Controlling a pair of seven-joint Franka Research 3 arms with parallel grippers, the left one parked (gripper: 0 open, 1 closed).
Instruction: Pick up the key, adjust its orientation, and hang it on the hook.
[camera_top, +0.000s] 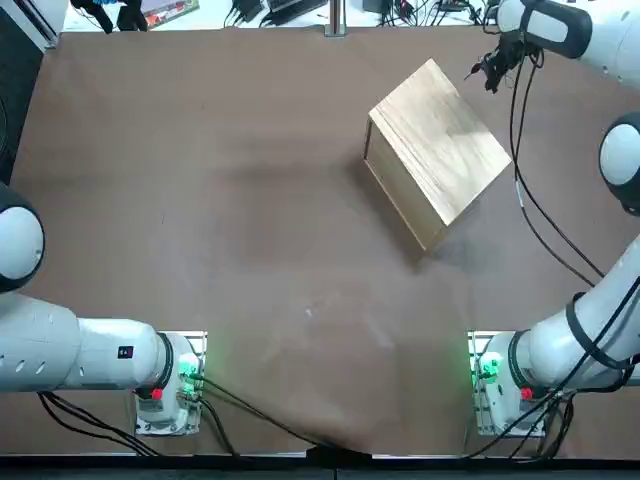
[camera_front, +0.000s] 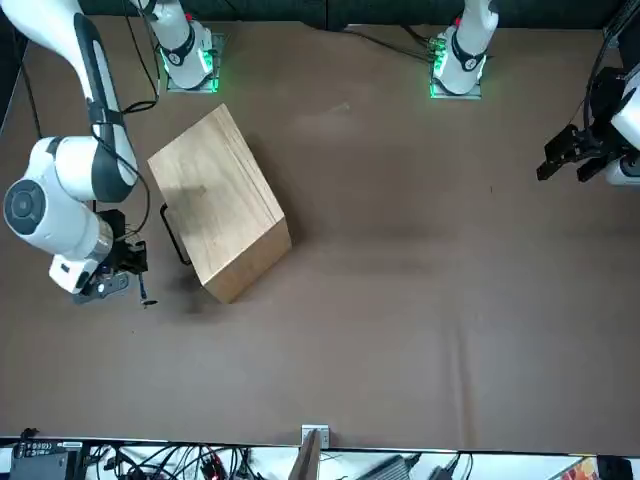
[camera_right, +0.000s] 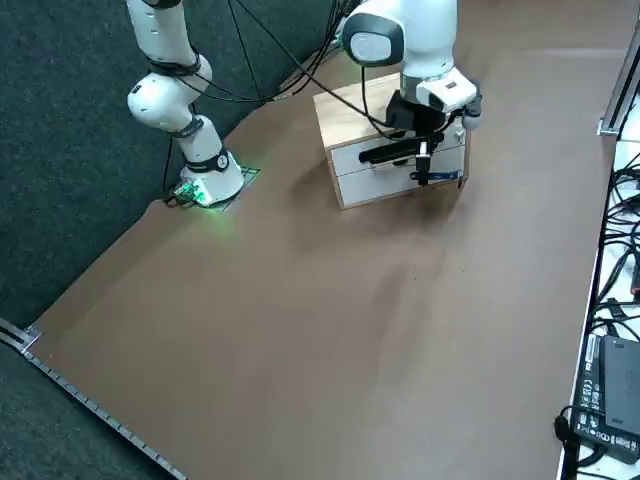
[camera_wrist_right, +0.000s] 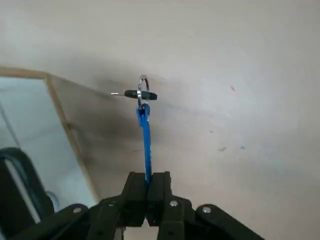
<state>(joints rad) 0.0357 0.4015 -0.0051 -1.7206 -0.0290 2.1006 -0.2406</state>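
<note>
Key suspended from the right gripper (camera_wrist_right: 148, 177). The jaws are closed on the lower end of a blue strap (camera_wrist_right: 146, 142), whose other end carries a metal ring (camera_wrist_right: 140, 93); the black-headed key (camera_wrist_right: 151, 95) hangs on this ring, apart from the jaws. The assembly is held above the table (camera_top: 250, 220), beside the drawer side of the wooden box (camera_top: 440, 145), toward the table's far right corner. No hook can be made out.

Handling: the key is probably very light, with a rigid shank and a hard, rather smooth head, and is unlikely to break. The strap appears flexible; the loose ring should let the key swing and turn, so a wrist rotation may not fix its direction. The present hold suits carrying, and hanging by the ring would leave its opening free. If the key itself must be aligned, the broad sides of its head offer the better grip, since the thin shank could roll or slip. Slow movement should limit swinging.
</note>
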